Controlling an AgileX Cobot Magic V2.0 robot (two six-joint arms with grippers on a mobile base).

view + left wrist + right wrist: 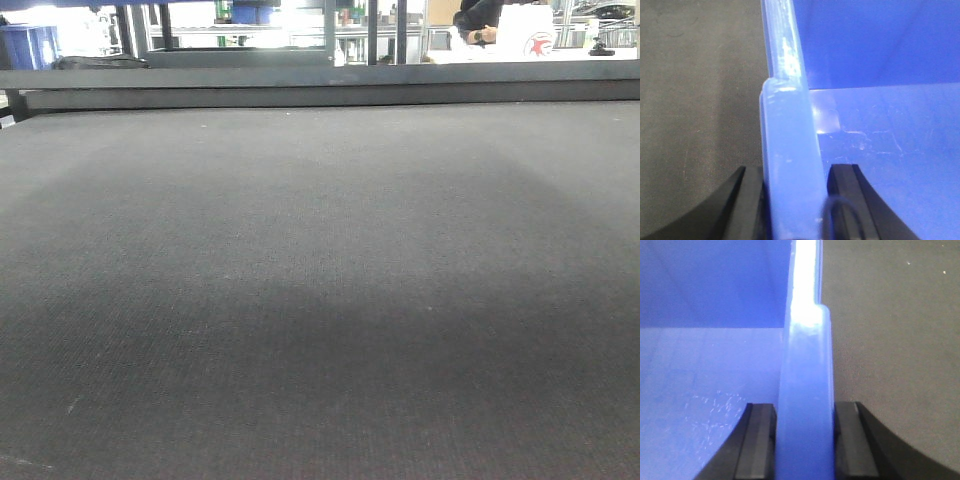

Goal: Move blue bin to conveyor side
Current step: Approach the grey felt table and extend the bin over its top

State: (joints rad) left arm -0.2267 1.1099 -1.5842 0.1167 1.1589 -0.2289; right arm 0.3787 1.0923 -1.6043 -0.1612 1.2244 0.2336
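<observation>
The blue bin (pixel 880 150) fills the left wrist view, its thick pale-lit rim (pixel 790 165) running up the middle with the glossy inside to the right. My left gripper (pixel 796 200) is shut on that rim, one black finger (pixel 752 205) outside and one inside. In the right wrist view the blue bin (pixel 705 370) lies to the left, and my right gripper (pixel 805 440) is shut on its opposite rim (pixel 805 365). The dark woven conveyor belt (pixel 320 300) lies under the bin, beside each rim (pixel 695 100) (pixel 890 340). The front view shows only a strip of the bin along its top left edge, and not the grippers.
A dark metal rail (pixel 320 95) edges the belt's far side. Beyond it stand shelving, another blue crate (pixel 25 45) at the far left, a white box (pixel 525 35) and a seated person (pixel 480 20) at the far right.
</observation>
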